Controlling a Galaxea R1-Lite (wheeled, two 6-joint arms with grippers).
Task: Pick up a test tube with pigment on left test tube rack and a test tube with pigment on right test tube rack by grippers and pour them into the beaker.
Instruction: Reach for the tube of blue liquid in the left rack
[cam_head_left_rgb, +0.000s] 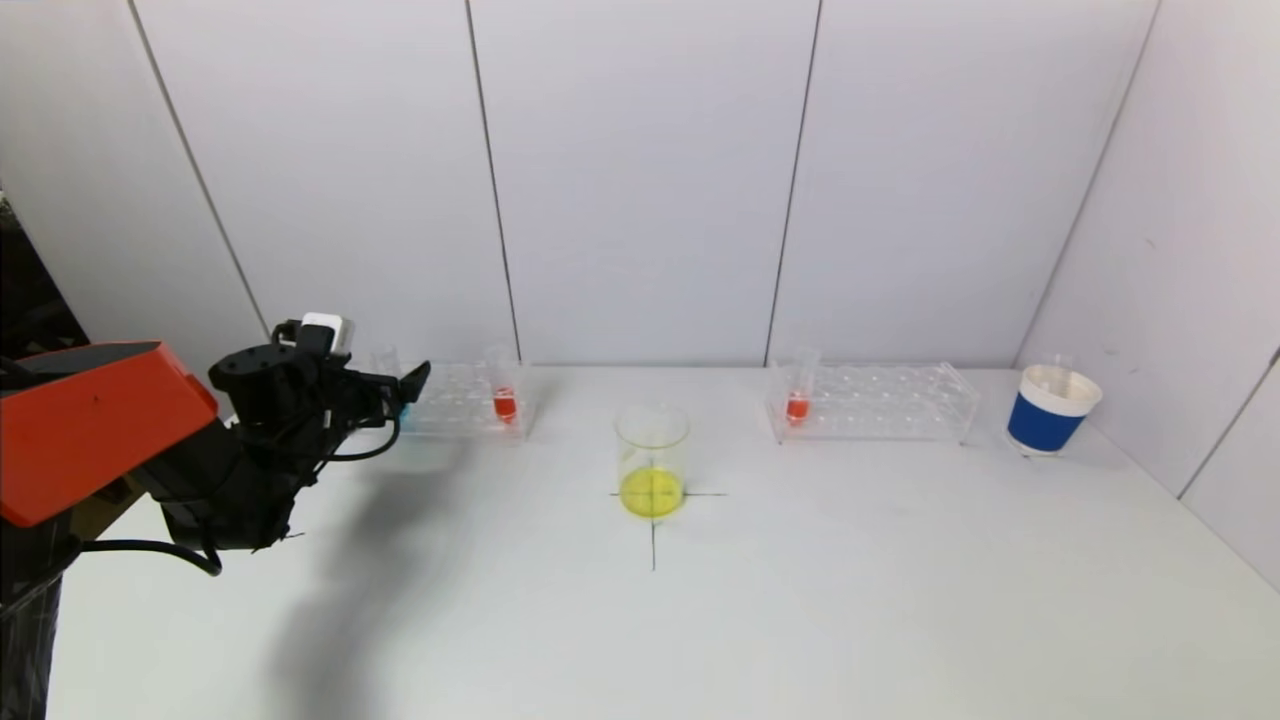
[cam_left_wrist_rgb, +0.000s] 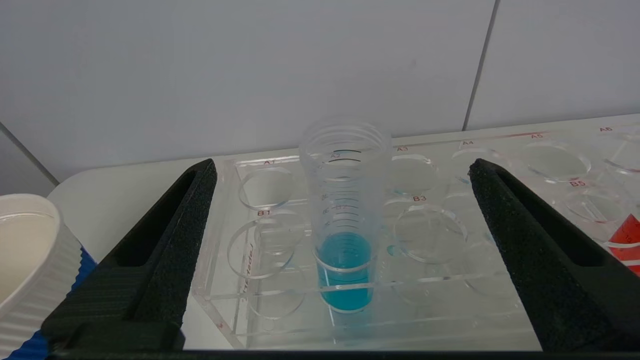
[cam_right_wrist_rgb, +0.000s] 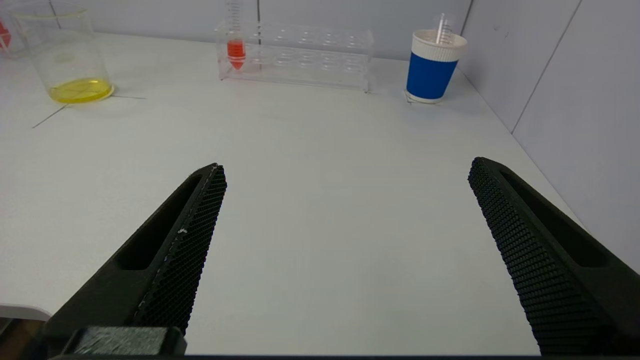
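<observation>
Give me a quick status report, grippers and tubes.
Left gripper open, lined up on blue test tube in left rack. Right gripper open, well above bare table, away from right rack. Beaker holds yellow liquid. Nothing in the way.

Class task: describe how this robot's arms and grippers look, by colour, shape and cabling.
The left arm has an orange shell over black joints, with a black cable looping beneath. Left gripper and right gripper each carry two black, wedge-shaped fingers with mesh-textured pads.

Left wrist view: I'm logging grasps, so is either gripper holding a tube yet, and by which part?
Nothing is held. The left gripper is open astride the clear tube of blue pigment, not touching it. The right gripper is open over bare table.
</observation>
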